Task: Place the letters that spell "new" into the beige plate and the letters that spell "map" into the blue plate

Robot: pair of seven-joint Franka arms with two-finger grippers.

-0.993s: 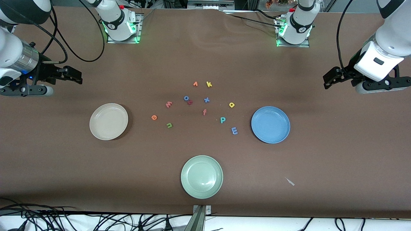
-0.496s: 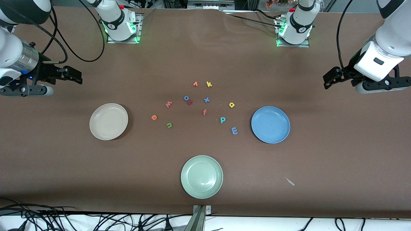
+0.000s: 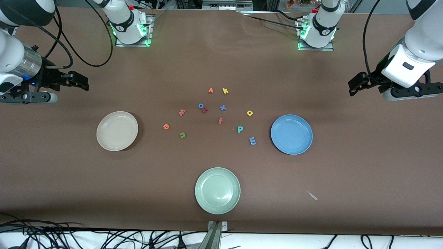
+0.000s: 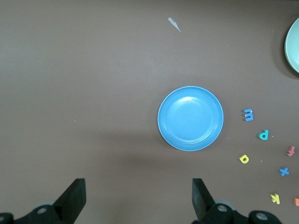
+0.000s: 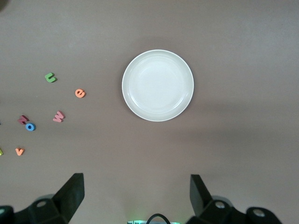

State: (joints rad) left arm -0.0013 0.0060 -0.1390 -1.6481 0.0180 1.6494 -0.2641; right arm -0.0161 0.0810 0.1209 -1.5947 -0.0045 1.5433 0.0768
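Each claw, left claw (image 4: 135, 198) and right claw (image 5: 135, 196), hangs wide open and empty; grabbing the red "f" (image 3: 220, 120) instead of the "e" (image 3: 166, 126) would spoil "new".

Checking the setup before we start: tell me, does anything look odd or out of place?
A small pale scrap lies on the table, nearer the front camera than the blue plate. It isn't a letter.

no visible change, nothing moved
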